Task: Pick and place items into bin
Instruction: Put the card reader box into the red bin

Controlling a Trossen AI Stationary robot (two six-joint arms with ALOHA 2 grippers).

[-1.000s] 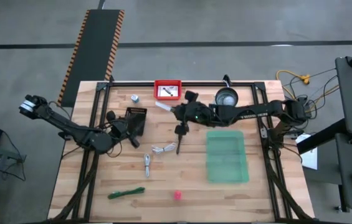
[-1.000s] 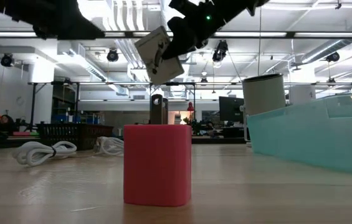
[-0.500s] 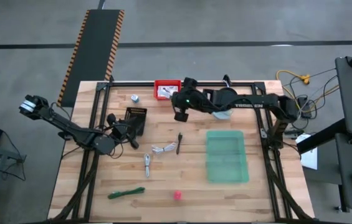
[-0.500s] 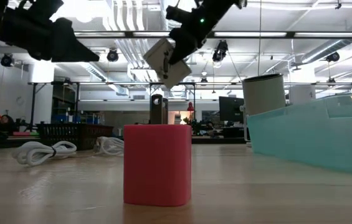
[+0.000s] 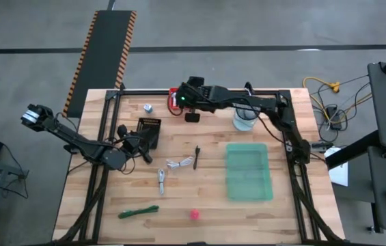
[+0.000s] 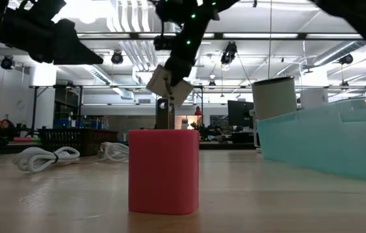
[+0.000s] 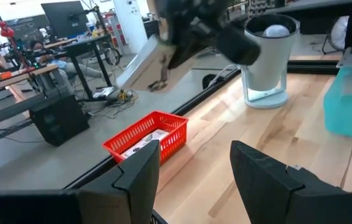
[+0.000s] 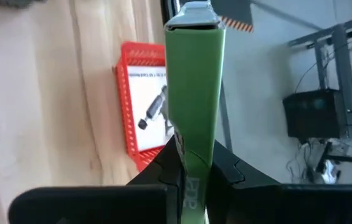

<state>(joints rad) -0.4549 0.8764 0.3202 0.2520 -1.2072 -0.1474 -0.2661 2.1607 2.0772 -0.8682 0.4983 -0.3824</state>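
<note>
The right gripper [image 5: 194,116] is clamped on a white card [image 6: 168,84], held in the air over the red basket [image 5: 176,100] at the table's [image 5: 281,219] far edge. The left gripper [image 5: 146,140] hangs near the left edge, fingers apart and empty.

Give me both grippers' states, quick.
Left gripper: open, holding nothing.
Right gripper: shut on a flat card, above the red basket.

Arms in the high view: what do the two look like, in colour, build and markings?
Both arms are dark, slim and jointed. The right arm shows small green lights near its gripper. The left arm has a pale block at its base end; its gripper has two broad matte black fingers.
</note>
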